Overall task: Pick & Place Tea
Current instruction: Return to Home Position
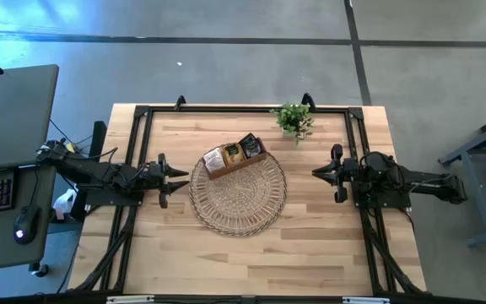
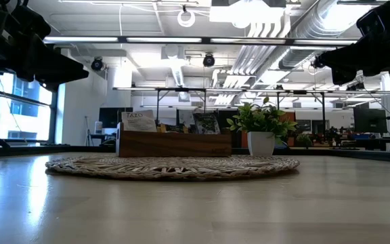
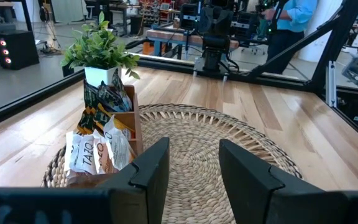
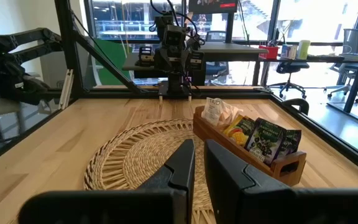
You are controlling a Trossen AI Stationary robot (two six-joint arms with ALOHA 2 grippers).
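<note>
Entry: return-to-home step, both arms.

Left end effector (image 1: 180, 179) sits at centre left of the overhead frame, just off the left rim of the round woven straw mat (image 1: 239, 207). Its fingers are spread with a clear gap and hold nothing. Right end effector (image 1: 317, 173) sits at centre right, off the mat's right rim. Its fingers are drawn nearly together with only a thin slit between them, and they hold nothing.

The small flat square tea packets (image 1: 236, 152) are all in the brown wooden divided tray (image 1: 241, 167), which rests on the mat's upper edge, above frame centre. I see no packets loose on the pale wooden bench (image 1: 251, 262).

My read is that sorting looks complete and both arms are close to parked. To finish cleanly I would pull each arm straight outward along its own side and keep the fingers raised off the mat. I would avoid swinging toward the tray or toward the small green potted plant in its white pot (image 1: 294, 120) at upper right of centre.

Orientation: the tray's long axis runs diagonally overhead, lower left to upper right. Packets stand on edge inside with top edges up, some leaning. White ones are at the left end, orange in the middle, dark at the right end.
</note>
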